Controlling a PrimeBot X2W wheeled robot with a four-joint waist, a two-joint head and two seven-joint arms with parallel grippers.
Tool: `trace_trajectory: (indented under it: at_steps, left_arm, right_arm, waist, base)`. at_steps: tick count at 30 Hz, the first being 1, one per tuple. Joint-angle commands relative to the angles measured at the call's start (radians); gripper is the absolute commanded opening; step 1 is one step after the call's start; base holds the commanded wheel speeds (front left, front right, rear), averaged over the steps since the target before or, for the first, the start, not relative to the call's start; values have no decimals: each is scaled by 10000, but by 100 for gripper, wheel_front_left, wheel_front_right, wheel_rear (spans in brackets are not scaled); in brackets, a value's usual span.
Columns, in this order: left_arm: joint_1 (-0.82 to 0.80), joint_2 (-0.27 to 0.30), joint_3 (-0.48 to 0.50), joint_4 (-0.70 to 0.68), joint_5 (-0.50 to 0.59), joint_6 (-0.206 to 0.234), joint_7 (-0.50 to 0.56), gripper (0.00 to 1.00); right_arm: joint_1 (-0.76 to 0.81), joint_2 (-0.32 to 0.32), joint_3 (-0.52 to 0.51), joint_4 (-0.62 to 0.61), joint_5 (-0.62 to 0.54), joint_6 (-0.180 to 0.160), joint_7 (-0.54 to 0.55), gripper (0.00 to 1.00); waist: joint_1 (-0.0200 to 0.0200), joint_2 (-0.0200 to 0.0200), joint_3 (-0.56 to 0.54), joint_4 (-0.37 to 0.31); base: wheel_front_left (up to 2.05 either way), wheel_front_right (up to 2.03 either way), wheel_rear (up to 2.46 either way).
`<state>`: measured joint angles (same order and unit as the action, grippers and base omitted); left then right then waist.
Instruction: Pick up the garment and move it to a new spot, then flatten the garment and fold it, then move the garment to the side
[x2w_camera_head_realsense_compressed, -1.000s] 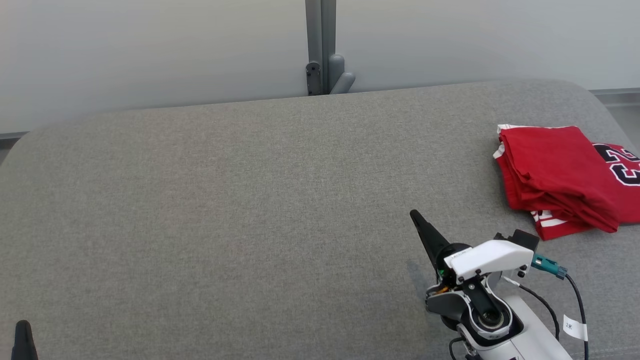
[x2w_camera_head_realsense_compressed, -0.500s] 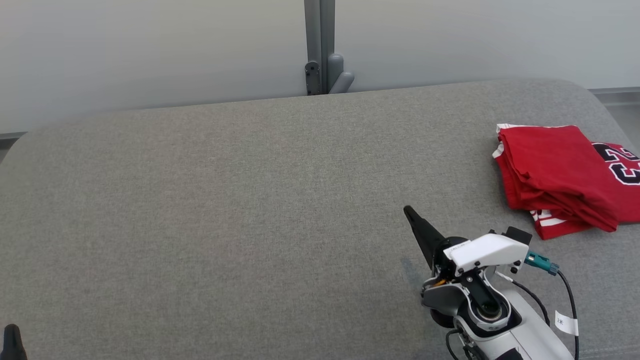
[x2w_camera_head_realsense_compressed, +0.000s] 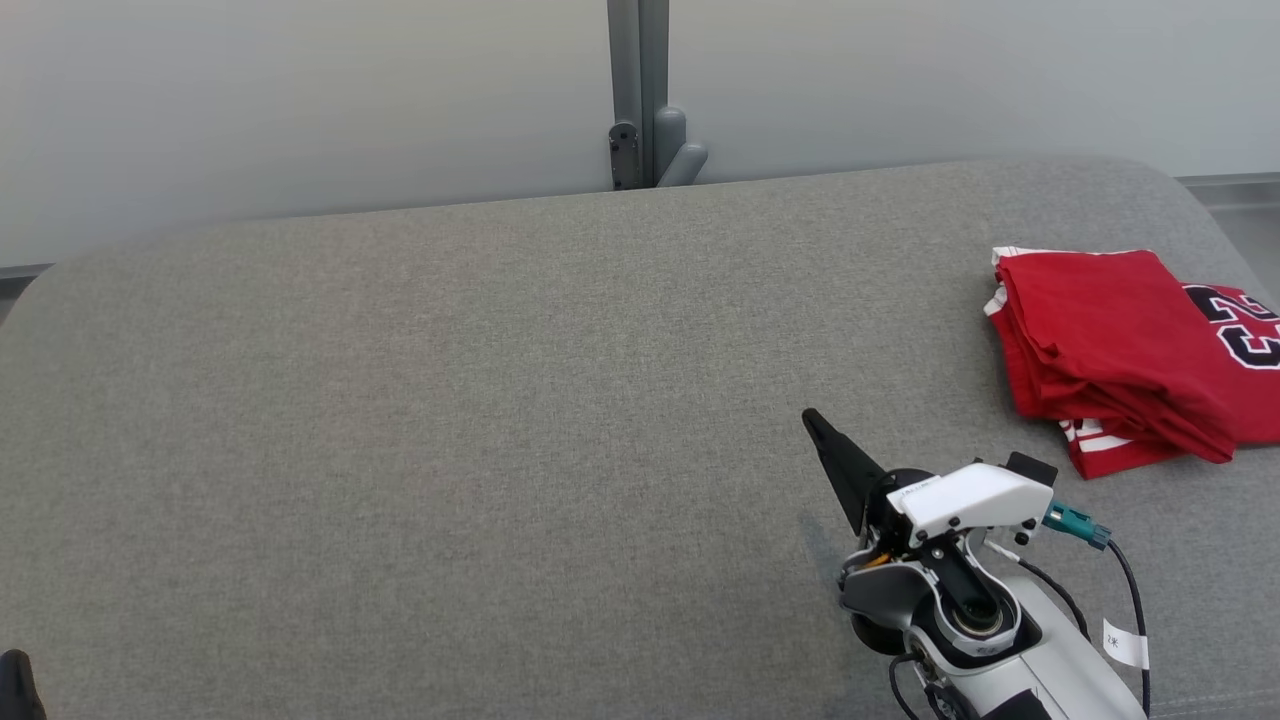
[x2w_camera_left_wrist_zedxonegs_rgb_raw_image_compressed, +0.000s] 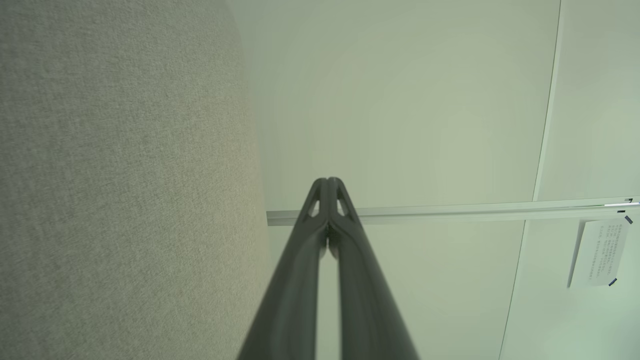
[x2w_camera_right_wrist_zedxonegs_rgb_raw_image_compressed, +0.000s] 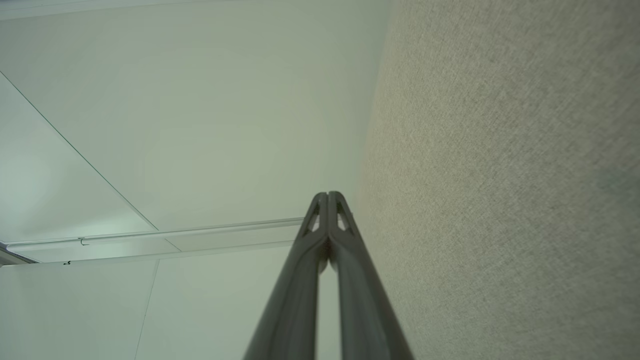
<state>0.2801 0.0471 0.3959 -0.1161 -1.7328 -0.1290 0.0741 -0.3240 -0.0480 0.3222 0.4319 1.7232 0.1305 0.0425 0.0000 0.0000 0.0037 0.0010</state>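
The garment (x2w_camera_head_realsense_compressed: 1120, 350) is a red jersey with white trim and a dark number, lying folded at the right edge of the grey table (x2w_camera_head_realsense_compressed: 500, 420) in the head view. My right gripper (x2w_camera_head_realsense_compressed: 812, 420) is shut and empty, low over the table to the left of the garment and apart from it, its dark fingers pointing up-left. In the right wrist view its fingertips (x2w_camera_right_wrist_zedxonegs_rgb_raw_image_compressed: 327, 196) meet beside the grey cloth surface. My left gripper (x2w_camera_left_wrist_zedxonegs_rgb_raw_image_compressed: 327, 181) is shut and empty too, its tips closed against each other. A dark bit of it peeks in at the head view's lower left corner (x2w_camera_head_realsense_compressed: 15, 680).
A pale wall with a grey post and bracket (x2w_camera_head_realsense_compressed: 645, 120) stands behind the table. The table's corners are rounded. A white label (x2w_camera_left_wrist_zedxonegs_rgb_raw_image_compressed: 597, 252) hangs on the wall in the left wrist view.
My right gripper has drifted slightly left and up across the table. The left gripper's tip has sunk toward the lower left corner of the head view. The garment has stayed put.
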Motion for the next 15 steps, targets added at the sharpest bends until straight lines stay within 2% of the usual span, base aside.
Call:
trace_trajectory:
  at_steps: [1,15]
  left_arm:
    - [138,58,31,-25,-23,-32,27,0]
    - [136,58,30,-24,-24,-32,26,0]
  right_arm:
    - [-96,-41,15,15,50,4,22,0]
    - [-97,-41,16,14,50,4,21,0]
  waist:
    - [0,0,0,1]
    - [0,0,0,1]
  base:
    - [0,0,0]
    - [0,0,0]
